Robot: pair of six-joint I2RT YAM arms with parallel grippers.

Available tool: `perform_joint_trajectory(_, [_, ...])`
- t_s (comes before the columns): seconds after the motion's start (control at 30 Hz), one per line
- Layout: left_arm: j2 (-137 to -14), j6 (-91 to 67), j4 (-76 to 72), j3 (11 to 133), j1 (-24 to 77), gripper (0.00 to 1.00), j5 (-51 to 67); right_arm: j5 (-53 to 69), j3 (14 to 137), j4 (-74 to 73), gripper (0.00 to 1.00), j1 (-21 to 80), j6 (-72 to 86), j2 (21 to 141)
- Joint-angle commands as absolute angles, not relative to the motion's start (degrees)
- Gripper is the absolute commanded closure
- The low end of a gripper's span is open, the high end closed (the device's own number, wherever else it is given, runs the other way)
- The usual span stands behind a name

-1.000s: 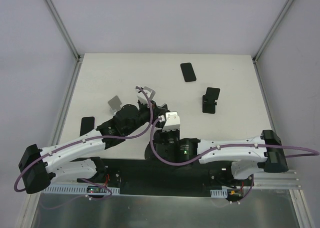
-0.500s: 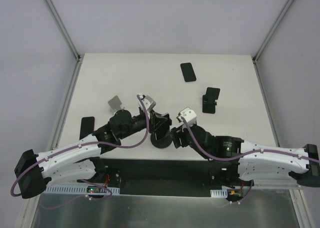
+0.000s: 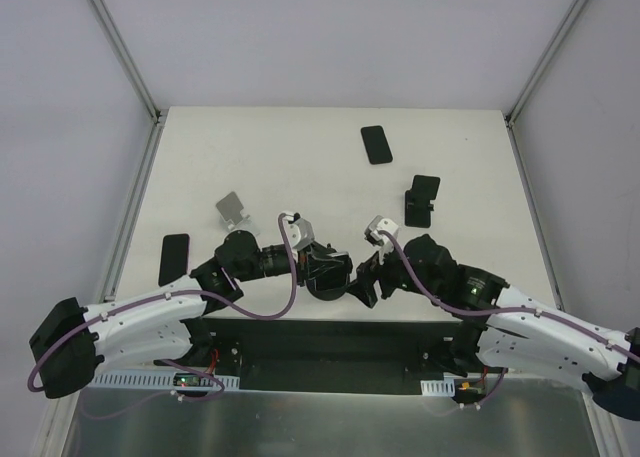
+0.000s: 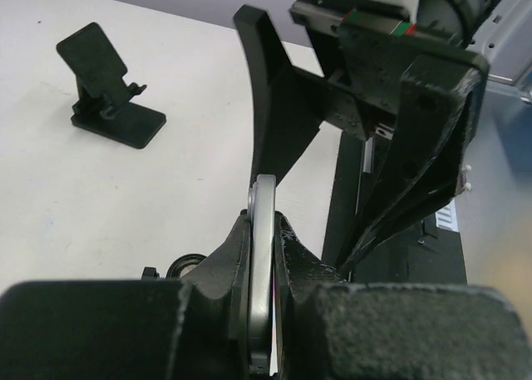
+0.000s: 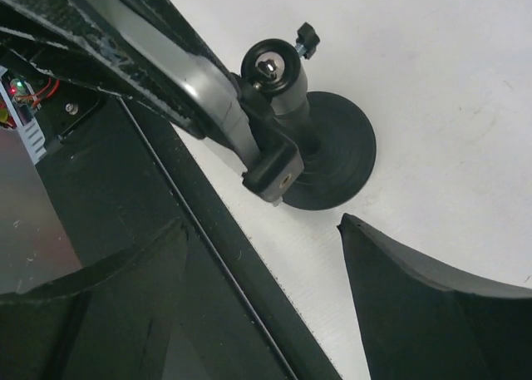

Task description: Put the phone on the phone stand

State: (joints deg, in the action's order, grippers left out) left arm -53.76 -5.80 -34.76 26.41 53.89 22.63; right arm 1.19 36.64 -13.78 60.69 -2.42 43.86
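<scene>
My left gripper (image 4: 263, 230) is shut on the edge of a silver-rimmed phone (image 4: 264, 195), which it holds upright near the table's front edge (image 3: 325, 265). In the right wrist view the phone (image 5: 195, 85) has its lower end in the black clamp (image 5: 274, 174) of a round-based holder (image 5: 337, 160). My right gripper (image 5: 264, 222) is open beside that holder, touching nothing; it sits just right of the left gripper (image 3: 366, 277). The phone stand (image 3: 421, 199), small and black with a tilted back plate, stands free at the right (image 4: 104, 85).
A flat black phone (image 3: 376, 144) lies at the back. Another black phone (image 3: 173, 259) lies at the left edge. A grey tilted plate (image 3: 231, 207) is left of centre. The black base strip (image 5: 249, 297) runs along the table's near edge under both grippers.
My right gripper has opened and drawn back to the right of the round holder as its arm swung out rightward. The left gripper, still shut on the phone, shifted slightly toward the near edge.
</scene>
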Motion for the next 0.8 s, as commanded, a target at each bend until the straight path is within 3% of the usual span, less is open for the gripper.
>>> perform_joint_trajectory(0.0, [-55.0, -3.9, -43.7, 25.9, 53.6, 1.00, 29.4, 6.8, 36.4, -8.3, 0.24, 59.3, -5.2, 45.2])
perform_joint_trajectory(0.2, [-54.5, -5.4, -39.0, 28.5, 53.6, 1.00, 26.4, -6.1, 39.0, -13.5, 0.19, 58.8, -1.6, 43.2])
perform_joint_trajectory(0.3, [-53.8, -7.4, -31.1, 31.6, 53.6, 0.70, 23.1, -4.8, 43.1, -20.3, 0.10, 59.4, 3.4, 44.9])
perform_joint_trajectory(0.33, [-53.4, -7.7, -30.0, 32.1, 53.6, 0.60, 22.8, -5.6, 43.6, -23.0, 0.02, 59.8, 4.6, 45.3])
perform_joint_trajectory(0.43, [-51.7, -9.5, -28.0, 32.5, 53.7, 0.39, 22.7, -6.6, 43.9, -23.5, 0.03, 62.2, 9.3, 44.2])
perform_joint_trajectory(0.5, [-50.4, -11.2, -28.6, 32.0, 53.6, 0.34, 23.7, -8.5, 44.7, -23.7, 0.03, 66.2, 12.1, 44.0])
perform_joint_trajectory(0.63, [-45.5, -13.1, -26.4, 32.2, 53.6, 0.22, 22.7, -27.5, 49.9, -30.7, 0.03, 76.0, 19.4, 48.2])
perform_joint_trajectory(0.77, [-40.3, -14.1, -14.5, 36.2, 53.7, 0.19, 9.6, -35.9, 55.2, -33.6, 0.03, 80.5, 25.7, 54.7])
